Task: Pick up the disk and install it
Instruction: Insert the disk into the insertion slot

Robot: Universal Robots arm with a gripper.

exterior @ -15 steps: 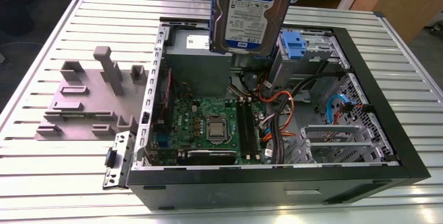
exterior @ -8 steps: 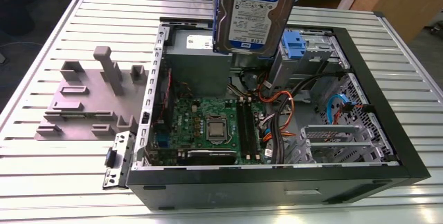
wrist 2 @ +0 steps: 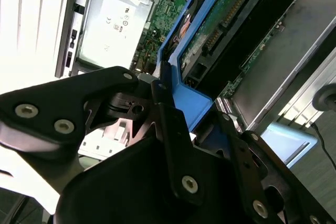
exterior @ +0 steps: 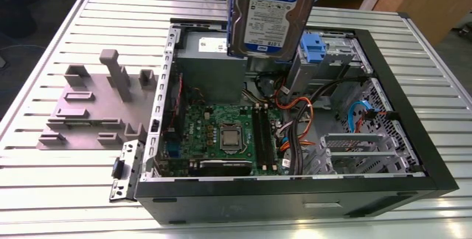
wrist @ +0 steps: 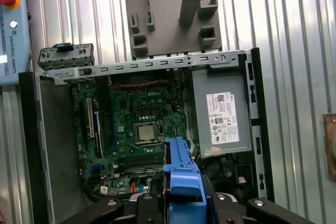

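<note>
The disk is a silver-grey hard drive with a white-and-blue label and blue side rails. In the exterior view it hangs upright above the back of the open computer case, over the gap between the power-supply box and the drive bay. My gripper is shut on the disk, its black fingers clamping the blue rail. In the first wrist view the disk's blue rail points down toward the case interior, with my gripper closed around it.
Inside the case lie the motherboard, the grey power-supply box, orange and black cables, a blue latch piece and the metal drive bay. A grey fixture block stands on the slatted table at the exterior view's left.
</note>
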